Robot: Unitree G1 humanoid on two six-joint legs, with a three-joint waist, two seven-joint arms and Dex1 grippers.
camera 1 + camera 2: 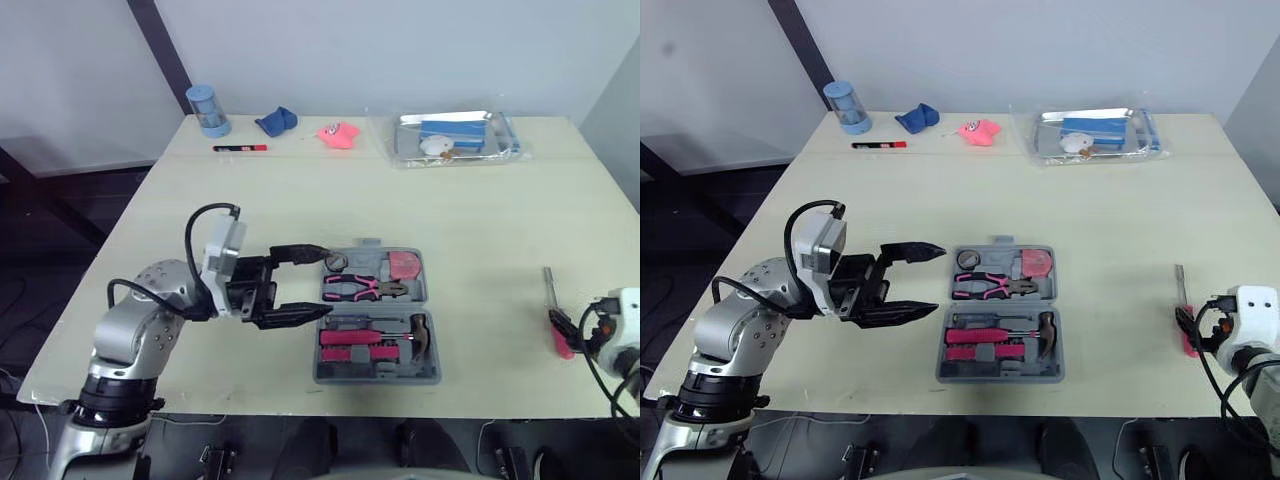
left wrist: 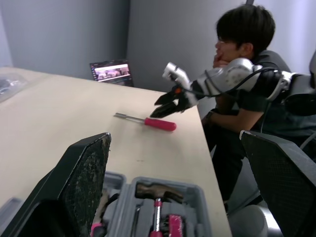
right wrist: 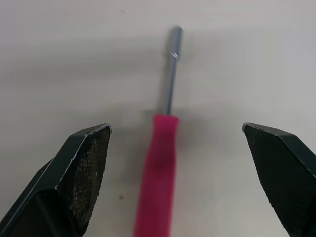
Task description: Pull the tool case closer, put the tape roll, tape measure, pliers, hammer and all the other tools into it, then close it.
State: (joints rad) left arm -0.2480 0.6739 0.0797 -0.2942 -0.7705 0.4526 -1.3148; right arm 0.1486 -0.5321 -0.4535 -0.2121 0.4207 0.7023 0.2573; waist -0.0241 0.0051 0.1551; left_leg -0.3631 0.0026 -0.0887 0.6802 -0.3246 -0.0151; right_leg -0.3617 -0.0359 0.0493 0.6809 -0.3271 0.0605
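1. You are on the packing step, by my reading. The tool case [image 1: 375, 378] lies open near the front edge of the table [image 1: 300, 200], about midway along it, with the pliers [image 1: 362, 289] and the hammer [image 1: 420, 330] already seated inside.
2. One tool is out: the screwdriver [image 3: 160, 148] lies near the table's right edge, toward the front, well apart from the case, with its shaft pointing to the far edge.
3. Your right gripper [image 3: 176, 127] hangs over the pink handle with its fingers spread wide, one on each side. It grips nothing, and contact with the handle is not evident.
4. Your left gripper [image 1: 328, 282] is also spread and empty, its tips at the case's left rim.
5. Next, lower the right gripper and pinch the handle, not the thin shaft. The fingers look squarely lined up for that.
6. Carry it across to the case. I cannot tell which slot is free, so check before releasing.
7. Only closing would be left after that. The left gripper looks well placed to steady the case or fold it shut.
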